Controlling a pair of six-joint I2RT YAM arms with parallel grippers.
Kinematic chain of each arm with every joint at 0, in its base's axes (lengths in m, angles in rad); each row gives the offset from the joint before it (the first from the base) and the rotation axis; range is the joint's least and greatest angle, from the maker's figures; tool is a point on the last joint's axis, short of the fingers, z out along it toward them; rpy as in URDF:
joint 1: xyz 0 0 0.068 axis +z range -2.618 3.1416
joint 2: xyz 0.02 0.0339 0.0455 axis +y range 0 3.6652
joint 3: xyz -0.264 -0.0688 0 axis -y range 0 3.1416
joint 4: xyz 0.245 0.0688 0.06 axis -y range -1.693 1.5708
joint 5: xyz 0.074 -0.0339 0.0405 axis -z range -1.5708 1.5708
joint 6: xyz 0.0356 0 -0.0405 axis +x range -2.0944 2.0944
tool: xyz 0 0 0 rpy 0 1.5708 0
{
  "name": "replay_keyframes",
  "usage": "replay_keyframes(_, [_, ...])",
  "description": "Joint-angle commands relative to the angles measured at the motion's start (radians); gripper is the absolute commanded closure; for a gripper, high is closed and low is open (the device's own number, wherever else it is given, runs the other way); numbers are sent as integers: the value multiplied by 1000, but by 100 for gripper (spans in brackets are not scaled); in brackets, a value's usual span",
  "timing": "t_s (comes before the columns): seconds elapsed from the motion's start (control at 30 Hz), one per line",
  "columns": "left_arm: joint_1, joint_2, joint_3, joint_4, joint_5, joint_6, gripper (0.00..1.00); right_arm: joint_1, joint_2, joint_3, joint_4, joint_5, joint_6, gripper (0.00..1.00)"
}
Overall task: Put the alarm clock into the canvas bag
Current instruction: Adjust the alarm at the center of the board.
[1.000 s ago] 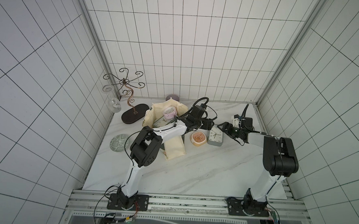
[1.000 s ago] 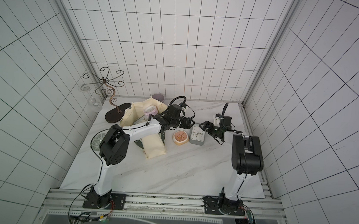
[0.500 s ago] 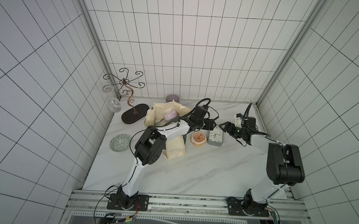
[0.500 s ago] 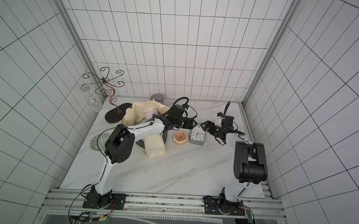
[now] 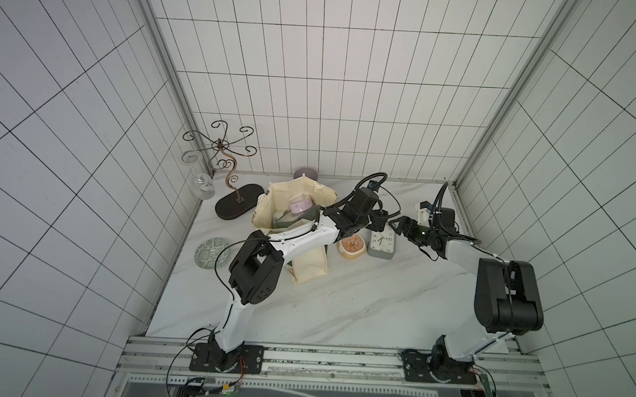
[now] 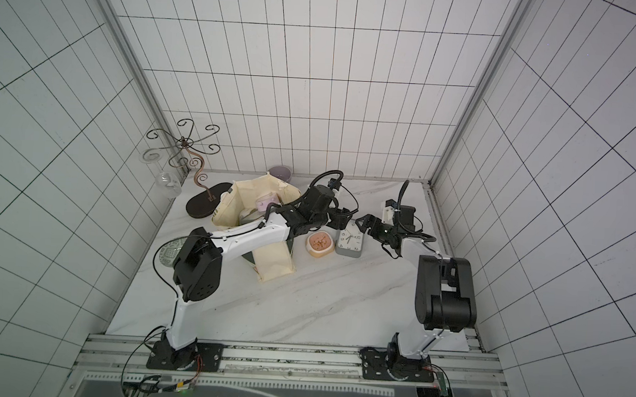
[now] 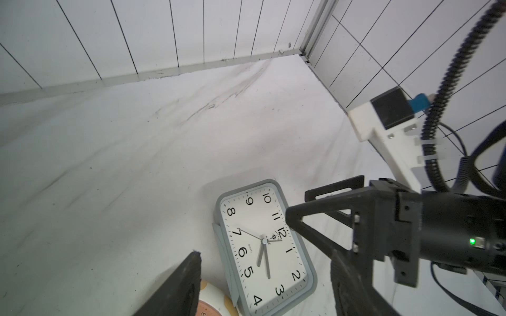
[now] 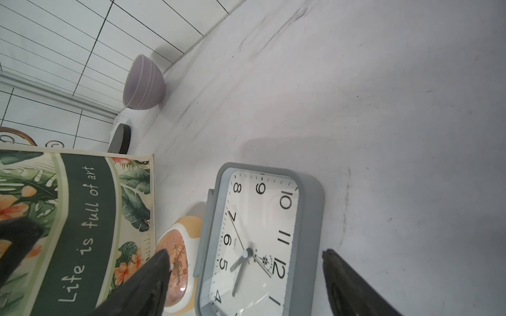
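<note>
The alarm clock [image 5: 381, 242] [image 6: 349, 243] is a grey rectangular clock with a white face, lying face up on the marble table. The cream canvas bag [image 5: 310, 267] [image 6: 273, 260] stands open to its left, and its leaf print and dark green band [image 8: 82, 219] show in the right wrist view. My left gripper [image 5: 377, 223] [image 7: 262, 284] hangs open well above the clock's [image 7: 262, 246] far end. My right gripper [image 5: 395, 226] [image 8: 246, 269] is open too. Its fingers are above the clock's right edge.
A small orange and cream clock [image 5: 352, 246] [image 8: 175, 262] lies between the bag and the grey clock. A lilac bowl [image 5: 306, 173] [image 8: 143, 82] sits at the back wall. A scrolled metal stand [image 5: 238, 202], a wine glass [image 5: 201, 184] and a patterned plate [image 5: 211, 253] stand at the left. Items fill the bag's mouth [image 5: 289, 213].
My right arm's elbow has swung out to the right while its gripper stayed at the clock with jaws slightly wider. The clock and bag have not moved.
</note>
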Motion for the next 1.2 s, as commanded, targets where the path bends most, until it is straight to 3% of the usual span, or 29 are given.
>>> replay_keyframes(0.0, [-6,37,33,-24,-45,7,27,5,-18,-50,-14,6,-15,13])
replay_keyframes(0.17, [3,177,182,-129,-138,14,30,0,-6,-55,-8,-14,-14,13])
replay_keyframes(0.27, [19,233,228,-146,-92,-10,35,-6,-4,-58,-8,-14,-16,12])
replay_keyframes(0.53, [35,294,230,-143,-11,-62,40,-32,16,-82,32,-77,4,19])
replay_keyframes(0.83, [58,303,165,-86,104,-95,55,-34,52,-99,91,-129,56,40])
replay_keyframes(1.17, [64,327,141,-69,145,-111,57,-34,58,-110,107,-103,75,46])
